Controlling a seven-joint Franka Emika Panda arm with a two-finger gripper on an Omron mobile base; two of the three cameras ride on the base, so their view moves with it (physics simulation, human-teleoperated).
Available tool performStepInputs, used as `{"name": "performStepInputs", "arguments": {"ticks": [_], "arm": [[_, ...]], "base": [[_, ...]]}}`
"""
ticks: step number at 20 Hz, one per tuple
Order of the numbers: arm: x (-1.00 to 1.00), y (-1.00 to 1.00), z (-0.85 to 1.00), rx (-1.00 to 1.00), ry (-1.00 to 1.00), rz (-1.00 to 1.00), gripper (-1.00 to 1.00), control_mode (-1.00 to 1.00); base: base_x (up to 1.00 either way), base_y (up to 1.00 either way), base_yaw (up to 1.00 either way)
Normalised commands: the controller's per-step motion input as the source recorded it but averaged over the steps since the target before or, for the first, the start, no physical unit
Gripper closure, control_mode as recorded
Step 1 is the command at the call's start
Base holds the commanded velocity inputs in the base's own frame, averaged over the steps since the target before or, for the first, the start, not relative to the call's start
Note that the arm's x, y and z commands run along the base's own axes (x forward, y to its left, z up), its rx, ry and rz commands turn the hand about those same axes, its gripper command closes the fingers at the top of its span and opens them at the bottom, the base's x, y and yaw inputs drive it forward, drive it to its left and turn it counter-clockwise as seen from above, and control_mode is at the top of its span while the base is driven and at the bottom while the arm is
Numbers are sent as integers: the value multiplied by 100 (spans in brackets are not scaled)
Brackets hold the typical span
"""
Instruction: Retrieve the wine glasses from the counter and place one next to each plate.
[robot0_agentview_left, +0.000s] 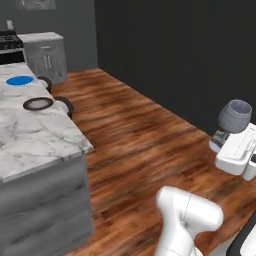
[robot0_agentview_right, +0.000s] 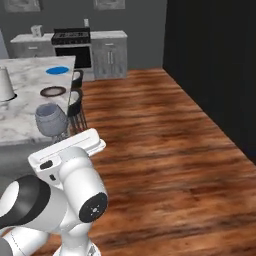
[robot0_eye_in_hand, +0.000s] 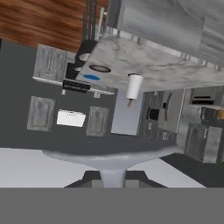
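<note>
The island worktop (robot0_agentview_left: 35, 135), a marble slab on grey panels, occupies the left of the left base view and extends away from the robot. Wooden floor (robot0_agentview_left: 140, 145) separates it from the arm, which stands well apart from the near edge.

2 plates rest on the worktop. The brown-rimmed plate (robot0_agentview_left: 38, 103) is the nearer one and sits close to the floor-side edge. The blue plate (robot0_agentview_left: 20, 80) lies beyond it, further along the same edge. No glass stands beside either plate, so both placements appear to be outstanding. A paper towel roll (robot0_agentview_right: 5, 84) stands upright on the far side of the slab.

1 wine glass (robot0_agentview_left: 234, 116) is carried at the arm's end, bowl up and roughly upright, above the white hand. The claw (robot0_eye_in_hand: 112, 177) is closed on the stem of this glass; the hand view shows the round foot spread just above the dark fingertips (robot0_eye_in_hand: 89, 177). The contact points themselves are partly hidden by the foot, so the firmness of the grip cannot be judged.

Governing relation: both plates lie ahead and to the left of the claw, across open floor. The brown-rimmed plate is the closer target. The glass's long axis is vertical and should stay so during transfer.
</note>
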Motion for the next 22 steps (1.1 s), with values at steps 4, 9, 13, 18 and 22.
{"name": "performStepInputs", "arguments": {"ticks": [4,9,13,18,22], "arm": [[0,0,0,0,0,0,100,100],[0,0,0,0,0,0,100,100],[0,0,0,0,0,0,100,100],[0,0,0,0,0,0,100,100],[0,0,0,0,0,0,100,100]], "base": [[61,-85,61],[58,-84,60],[56,-96,49],[56,-100,40],[55,-100,38]]}}
